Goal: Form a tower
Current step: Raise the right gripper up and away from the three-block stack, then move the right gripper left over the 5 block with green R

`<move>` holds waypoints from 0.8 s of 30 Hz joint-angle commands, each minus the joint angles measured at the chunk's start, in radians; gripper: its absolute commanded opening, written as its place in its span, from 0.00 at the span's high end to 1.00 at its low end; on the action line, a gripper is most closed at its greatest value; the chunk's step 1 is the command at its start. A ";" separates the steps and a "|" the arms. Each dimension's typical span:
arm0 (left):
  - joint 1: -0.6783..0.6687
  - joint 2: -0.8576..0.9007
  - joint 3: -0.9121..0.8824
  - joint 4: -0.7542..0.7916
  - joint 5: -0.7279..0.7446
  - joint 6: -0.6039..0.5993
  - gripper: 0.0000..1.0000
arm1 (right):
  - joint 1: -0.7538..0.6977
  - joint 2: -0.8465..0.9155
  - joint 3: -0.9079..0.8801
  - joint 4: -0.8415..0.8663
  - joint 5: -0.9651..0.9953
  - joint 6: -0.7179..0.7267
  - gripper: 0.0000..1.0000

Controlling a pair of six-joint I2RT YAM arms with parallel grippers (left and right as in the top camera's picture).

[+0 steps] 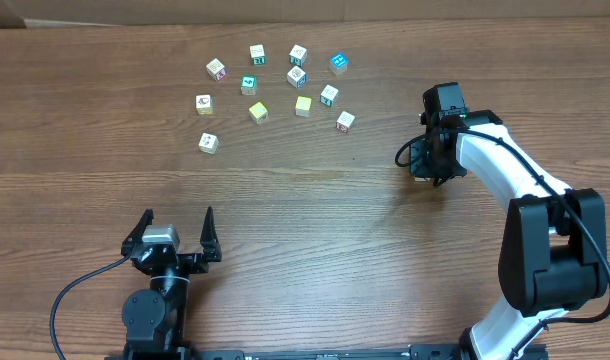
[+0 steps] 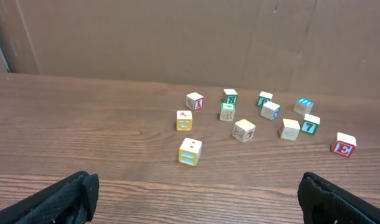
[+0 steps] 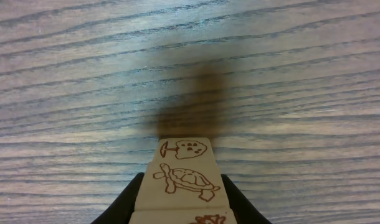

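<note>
Twelve loose cubes (image 1: pixel 296 77) overhead on far worktop (image 1: pixel 285 220), well apart from right claw (image 1: pixel 426 160); left claw (image 1: pixel 178 214) spread wide, idle. Left wrist: same scatter, no column. Right wrist: fingers (image 3: pixel 131 202) opening around tower (image 3: pixel 180 177), footing hidden. Keep column plumb, let go slowly, lift straight off.

We've got the right arm (image 1: pixel 500 160), white shells with black joints and cable, the left arm (image 1: pixel 150 312) black with a silver wrist block, the left gripper (image 1: pixel 178 214) black and pointed.
</note>
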 commanded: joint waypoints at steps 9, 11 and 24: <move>-0.003 -0.009 -0.004 0.003 0.002 0.029 0.00 | -0.002 0.001 -0.004 0.005 0.010 0.002 0.41; -0.003 -0.009 -0.004 0.003 0.002 0.029 0.00 | -0.002 0.001 0.021 0.002 0.010 0.002 0.39; -0.003 -0.009 -0.004 0.003 0.002 0.029 0.00 | 0.000 0.001 0.633 -0.237 0.100 -0.003 0.23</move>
